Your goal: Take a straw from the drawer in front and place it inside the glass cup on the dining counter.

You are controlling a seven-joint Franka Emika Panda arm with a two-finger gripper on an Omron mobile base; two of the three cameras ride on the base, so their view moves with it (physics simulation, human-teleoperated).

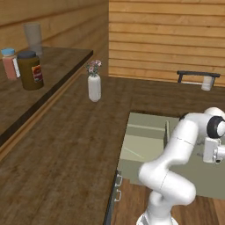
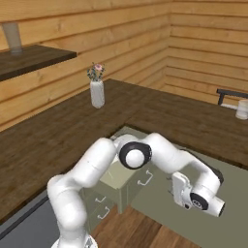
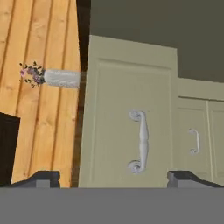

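The drawer (image 1: pixel 147 143) stands pulled out of the sage-green base, its pale green inside showing. On the drawer's floor lies the straw (image 1: pixel 132 153), a thin pale line. The glass cup (image 1: pixel 206 83) stands far off on the dining counter (image 1: pixel 132 94), and it also shows at the right edge as the glass cup (image 2: pixel 241 109). In the hand view my gripper (image 3: pixel 113 179) is open, its fingertips (image 3: pixel 43 177) wide apart with nothing between them. It faces the drawer front (image 3: pixel 118 109) and one silver handle (image 3: pixel 140 142), a little short of it. The arm hides part of the drawer (image 2: pixel 121 177).
A white flower vase (image 1: pixel 94 86) stands on the counter beyond the drawer. A raised shelf at the left carries a dark jar (image 1: pixel 30 70), a small bottle (image 1: pixel 9 63) and a tall grey glass (image 1: pixel 33 38). A black chair back (image 1: pixel 197 74) rises behind the cup.
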